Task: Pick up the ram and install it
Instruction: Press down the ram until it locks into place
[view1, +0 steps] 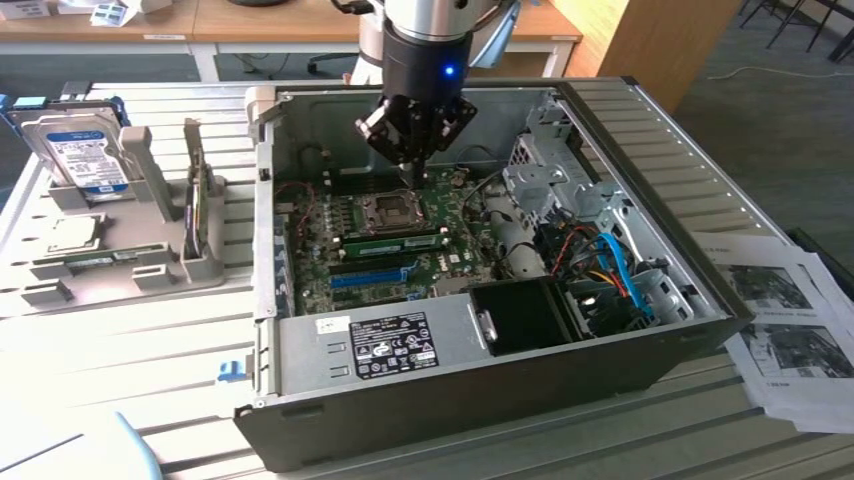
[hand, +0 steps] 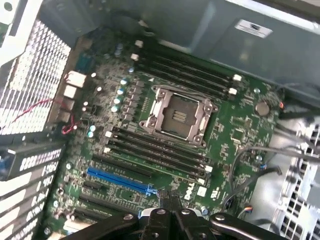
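the gripper (view1: 412, 150) hangs inside the open computer case (view1: 667, 230), above the motherboard (view1: 387, 240) and just at 12 o'clock of the cpu socket (view1: 390, 210) in the exterior view. in the wrist view its fingers (hand: 169, 200) meet in a dark point over the board near the end of the blue slot (hand: 117, 180). they look pressed together with nothing between them, so the tool reads as closed and empty.

one ram stick (view1: 394, 240) lies seated along a slot at 6 o'clock of the socket in the exterior view, a green strip with pale clips at its ends. in the wrist view the long slots (hand: 155, 150) on both sides of the socket (hand: 177, 115) look dark and bare, though i cannot tell for sure. on the grey holder (view1: 120, 265) outside the case, at 9 o'clock of it, a thin green strip (view1: 94, 260) lies low at the front, likely another stick. the hard drive (view1: 83, 150) stands upright behind it.

risks, as a judgement: the fingertips sit close over the socket and its small parts, so a drop slightly off line could strike the socket frame or the capacitors (hand: 120, 95). the loose wires (view1: 587, 260) at 3 o'clock of the board could snag the arm on a sideways move. the case wall is near the wrist, so a wide swing out could clip the rim.
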